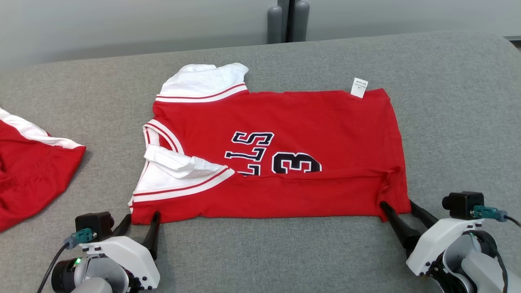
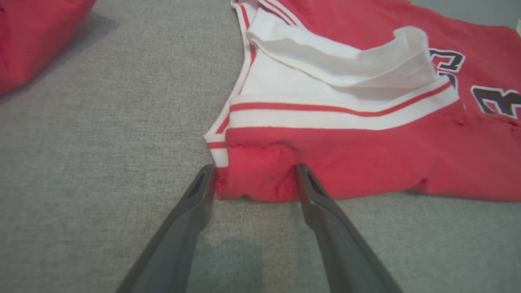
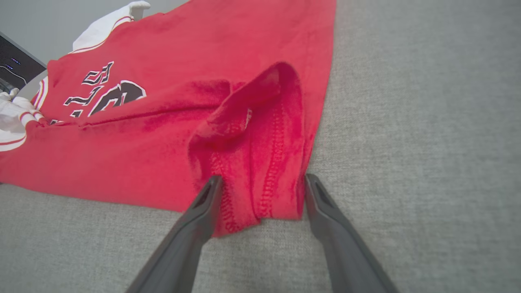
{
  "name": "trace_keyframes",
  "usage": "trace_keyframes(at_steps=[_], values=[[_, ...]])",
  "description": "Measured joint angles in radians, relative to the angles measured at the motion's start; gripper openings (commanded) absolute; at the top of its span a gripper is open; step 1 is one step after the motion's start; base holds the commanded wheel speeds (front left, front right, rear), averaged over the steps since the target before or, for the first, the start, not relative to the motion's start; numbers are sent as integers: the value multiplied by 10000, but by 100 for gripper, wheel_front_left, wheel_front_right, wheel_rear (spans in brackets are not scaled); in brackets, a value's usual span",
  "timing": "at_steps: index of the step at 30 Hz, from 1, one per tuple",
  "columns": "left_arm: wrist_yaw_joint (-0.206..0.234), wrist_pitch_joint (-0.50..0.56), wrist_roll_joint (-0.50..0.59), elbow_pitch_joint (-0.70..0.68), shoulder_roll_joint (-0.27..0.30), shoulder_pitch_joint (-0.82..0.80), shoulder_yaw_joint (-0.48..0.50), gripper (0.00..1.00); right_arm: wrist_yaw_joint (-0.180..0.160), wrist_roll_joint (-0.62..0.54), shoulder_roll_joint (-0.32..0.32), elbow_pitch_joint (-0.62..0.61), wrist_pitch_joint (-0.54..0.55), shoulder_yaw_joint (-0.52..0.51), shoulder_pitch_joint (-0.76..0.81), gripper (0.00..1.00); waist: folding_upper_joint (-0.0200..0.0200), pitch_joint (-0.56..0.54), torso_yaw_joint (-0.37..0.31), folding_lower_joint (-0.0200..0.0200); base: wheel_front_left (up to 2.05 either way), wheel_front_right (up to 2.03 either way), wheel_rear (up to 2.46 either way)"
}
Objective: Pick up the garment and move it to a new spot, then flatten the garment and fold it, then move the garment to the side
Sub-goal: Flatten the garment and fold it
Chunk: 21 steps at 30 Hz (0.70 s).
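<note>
Here, red jersey (image 1: 285, 118) reading "LLS", "3", tag (image 1: 359, 87) illegible, left fingers (image 1: 154, 232), right fingers (image 1: 395, 221) spread wide, unclamped, astride its corners.

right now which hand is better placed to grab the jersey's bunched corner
Right. The right hand is open with a finger on each side of the bunched corner of the jersey. The left hand, also open, sits by the sleeve, far from it.

Plain lab-like test space, grey fabric-covered table (image 1: 447, 122), bare pale wall (image 1: 122, 24) behind
</note>
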Motion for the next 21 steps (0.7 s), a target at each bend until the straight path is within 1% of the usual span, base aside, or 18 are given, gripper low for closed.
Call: trace_keyframes(at_steps=[1,2,4,5,6,8,9,10,11,17,21], values=[[-23,4,0,50,-10,-32,-10,100,0,4,8,10,21,10,-38,100,0,10,13,0,0,0,0],[-50,27,0,92,-19,-71,-13,92,0,12,19,21,79,17,-58,100,0,18,28,0,0,0,0],[-92,69,-42,163,-56,-127,-17,53,0,40,23,38,178,52,-82,100,0,27,57,0,0,0,0],[-127,88,-63,199,-61,-133,-29,21,0,90,23,40,194,67,-89,100,0,31,71,0,0,0,0],[-157,94,-63,240,-63,-139,-31,0,0,113,21,46,251,81,-100,87,0,36,86,0,0,0,0],[-190,105,-104,313,-79,-151,-33,0,0,161,17,75,305,96,-135,46,0,43,115,0,0,0,0],[-251,115,-132,347,-90,-151,-42,0,-2,199,13,104,316,100,-136,31,0,44,128,0,0,0,0],[-261,115,-134,370,-105,-151,-48,0,0,201,12,111,349,111,-139,6,0,45,137,0,0,0,0],[-274,109,-136,389,-128,-161,-48,0,0,201,19,107,351,140,-142,0,0,45,145,0,0,0,0],[-351,-44,-136,451,-182,-199,-42,0,2,205,-6,52,343,253,-173,0,0,-37,164,1,0,0,0],[-349,-50,-136,307,-73,-258,-29,0,2,443,-107,-211,464,328,-156,0,0,-130,182,1,0,0,0]])
